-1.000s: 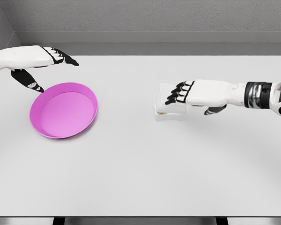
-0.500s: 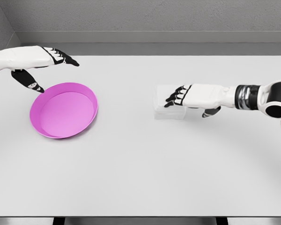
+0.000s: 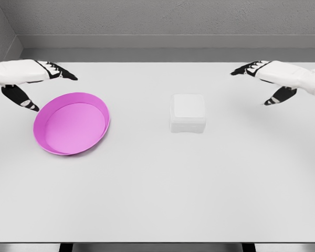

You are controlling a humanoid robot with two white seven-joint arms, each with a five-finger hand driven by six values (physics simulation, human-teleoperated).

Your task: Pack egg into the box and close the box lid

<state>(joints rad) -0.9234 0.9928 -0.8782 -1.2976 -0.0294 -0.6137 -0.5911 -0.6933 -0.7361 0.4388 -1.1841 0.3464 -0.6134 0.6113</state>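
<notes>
A: Where is the box (image 3: 188, 113) relative to each hand?

B: The translucent white box sits on the grey table (image 3: 157, 189) with its lid down flat. It lies well apart from the right hand (image 3: 270, 76), below and to the left of that hand's fingertips (image 3: 237, 72), with bare table between them. From the left hand (image 3: 29, 79), the box lies far off to the right, beyond the pink plate (image 3: 72, 123).

A: What is the state of the fingers?

B: Both hands are spread and hold nothing. The right hand's fingers extend leftward, the thumb (image 3: 277, 98) hanging lower and apart. The left hand's fingers (image 3: 63, 74) extend rightward, its thumb (image 3: 20, 97) pointing down toward the plate's upper left rim, close beside it, though contact cannot be confirmed.

A: And the egg?

B: It cannot be made out; the closed lid is cloudy, so the box's contents do not show.
</notes>
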